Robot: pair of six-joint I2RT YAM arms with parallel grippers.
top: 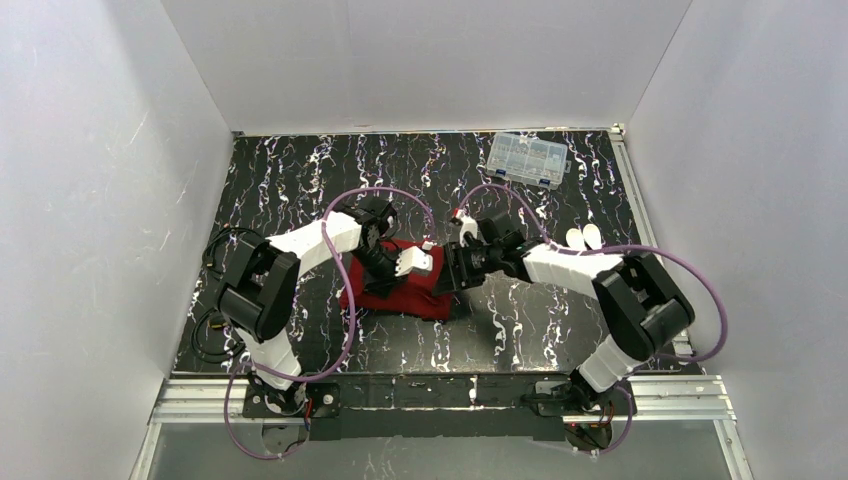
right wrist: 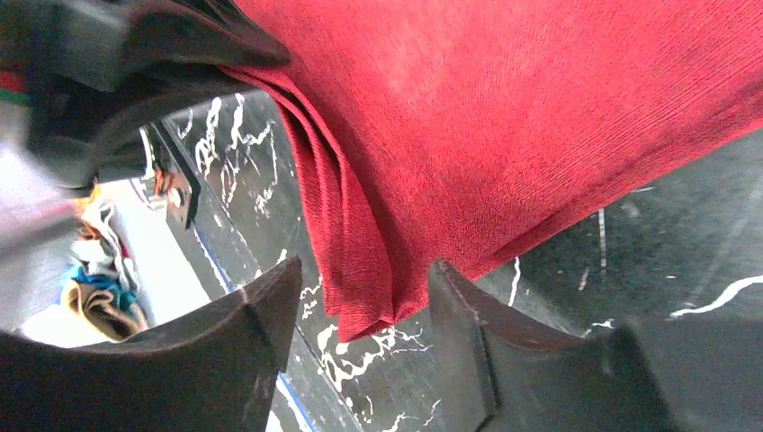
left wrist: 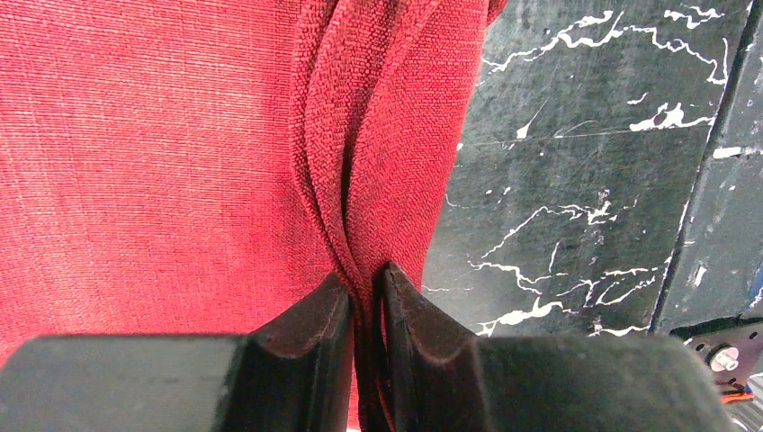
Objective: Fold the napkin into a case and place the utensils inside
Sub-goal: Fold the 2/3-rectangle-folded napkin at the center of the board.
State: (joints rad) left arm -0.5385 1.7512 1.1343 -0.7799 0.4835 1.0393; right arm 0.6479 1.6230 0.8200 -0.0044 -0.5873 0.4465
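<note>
Napkin (top: pixel 390 292) lies folded into a thick red oblong near the middle of the table (top: pixel 300 180), and both my arms bend inward over it, only the right hand at its three o'clock end. My left forearm runs from the elbow at nine o'clock across the far side of the cloth, then the wrist turns down, so my left hand (left wrist: pixel 367 301) comes at the middle of the cloth's near edge from above. That hand is clamped on the napkin: its two dark fingers (left wrist: pixel 306 333) are pressed close together with several stacked layers of the folded edge pinched between them, and the fabric rises in a ridge away from the grip. My right forearm reaches in low from three o'clock, pointing toward nine. My right hand (right wrist: pixel 360 297) is spread apart, a corner of the napkin hanging in the gap between its fingers; I cannot tell whether either finger touches it. From the right wrist, the layered edge rises toward the left hand's grip. The utensils (top: pixel 585 237) lie side by side on the table at two o'clock from the napkin, well apart from it, beyond my right forearm. A clear compartment box (top: pixel 527 158) sits at one o'clock, near the far edge.
</note>
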